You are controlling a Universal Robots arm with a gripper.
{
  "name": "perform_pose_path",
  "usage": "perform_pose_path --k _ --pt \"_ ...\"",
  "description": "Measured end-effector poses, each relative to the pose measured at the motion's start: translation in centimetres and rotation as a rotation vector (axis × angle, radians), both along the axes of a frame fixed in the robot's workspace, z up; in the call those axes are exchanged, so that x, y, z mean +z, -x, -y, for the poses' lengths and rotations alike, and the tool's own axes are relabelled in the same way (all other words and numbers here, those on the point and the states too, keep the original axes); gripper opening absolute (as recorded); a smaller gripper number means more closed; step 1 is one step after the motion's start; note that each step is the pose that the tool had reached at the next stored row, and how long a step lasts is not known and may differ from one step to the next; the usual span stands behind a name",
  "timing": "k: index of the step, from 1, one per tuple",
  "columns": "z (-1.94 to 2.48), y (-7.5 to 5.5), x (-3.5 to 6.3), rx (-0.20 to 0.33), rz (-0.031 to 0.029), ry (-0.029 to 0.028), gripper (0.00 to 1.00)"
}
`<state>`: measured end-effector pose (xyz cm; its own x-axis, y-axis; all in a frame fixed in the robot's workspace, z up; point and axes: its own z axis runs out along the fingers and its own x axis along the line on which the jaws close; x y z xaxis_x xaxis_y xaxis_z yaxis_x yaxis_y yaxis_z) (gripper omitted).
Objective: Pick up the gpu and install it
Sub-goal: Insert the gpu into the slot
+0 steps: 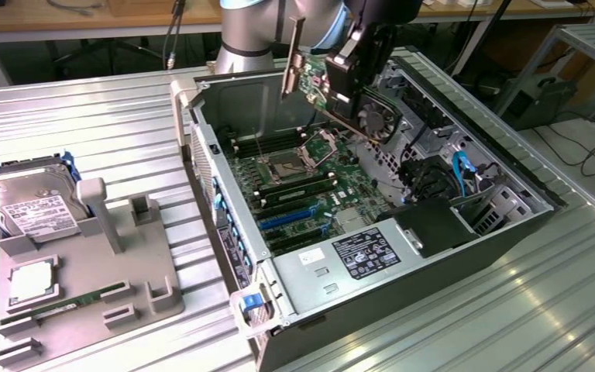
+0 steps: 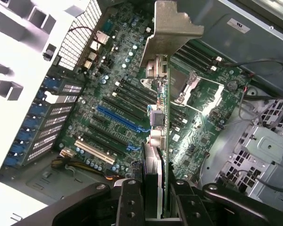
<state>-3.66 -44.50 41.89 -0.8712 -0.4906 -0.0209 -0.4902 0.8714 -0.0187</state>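
gpu (image 1: 370, 116), dark card (round fan, pale bracket), tilted, aloft over motherboard (image 1: 308, 182)

Bright, even light; glare on bare metal, shade inside the case.
In the exterior view the ribbed desk (image 1: 504, 310) gleams in pale streaks from four to six o'clock and again near ten o'clock, while the open computer case (image 1: 276, 279) holds soft shadow under its nine o'clock wall. In the wrist view the pale case panel (image 2: 14, 70) washes out to white, the socket frame (image 2: 198, 92) flashes with glare, the gpu (image 2: 164, 108) is evenly lit, and the gripper (image 2: 154, 188) sits in near-black shade.
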Motion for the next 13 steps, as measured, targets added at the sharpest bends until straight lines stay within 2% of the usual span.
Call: perform_pose_path --k 13 --pt "0.0 0.0 0.0 0.091 0.0 0.0 0.27"
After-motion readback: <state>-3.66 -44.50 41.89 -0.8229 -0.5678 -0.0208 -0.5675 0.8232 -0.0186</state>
